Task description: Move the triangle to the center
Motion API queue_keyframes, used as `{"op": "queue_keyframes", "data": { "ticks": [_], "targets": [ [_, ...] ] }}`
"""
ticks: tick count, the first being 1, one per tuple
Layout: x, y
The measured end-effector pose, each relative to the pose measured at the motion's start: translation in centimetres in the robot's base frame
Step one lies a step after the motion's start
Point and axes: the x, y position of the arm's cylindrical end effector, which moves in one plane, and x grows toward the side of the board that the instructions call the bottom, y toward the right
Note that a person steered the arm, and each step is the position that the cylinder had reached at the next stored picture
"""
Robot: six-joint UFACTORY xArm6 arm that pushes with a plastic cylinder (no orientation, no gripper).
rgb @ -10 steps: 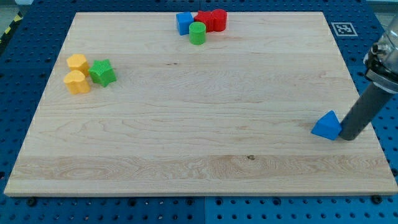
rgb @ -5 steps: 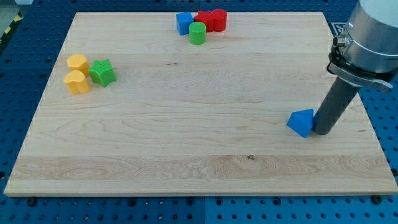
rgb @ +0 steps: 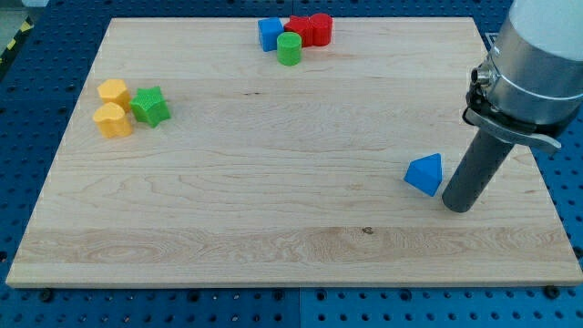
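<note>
A blue triangle block (rgb: 425, 173) lies on the wooden board (rgb: 273, 200), right of the middle. My tip (rgb: 458, 207) stands on the board just to the triangle's lower right, close beside it; I cannot tell if it touches. The dark rod rises from there to the arm's grey body at the view's right edge.
A blue block (rgb: 270, 34), a green cylinder (rgb: 290, 49) and two red blocks (rgb: 311, 29) cluster at the view's top middle. Two yellow blocks (rgb: 113, 107) and a green star (rgb: 149, 107) sit at the view's left.
The blue triangle has slid left and slightly up, away from the board's right edge. My tip has moved left with it. The other blocks have not moved.
</note>
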Motion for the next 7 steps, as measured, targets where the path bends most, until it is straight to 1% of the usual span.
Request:
{"op": "queue_keyframes", "data": {
  "ticks": [1, 2, 3, 4, 6, 7],
  "targets": [
    [-0.7, -1.2],
    [-3.3, -3.3],
    [-4.7, -5.1],
    [-6.0, -5.3],
    [-6.0, -3.2],
    [-7.2, -2.9]
  ]
}}
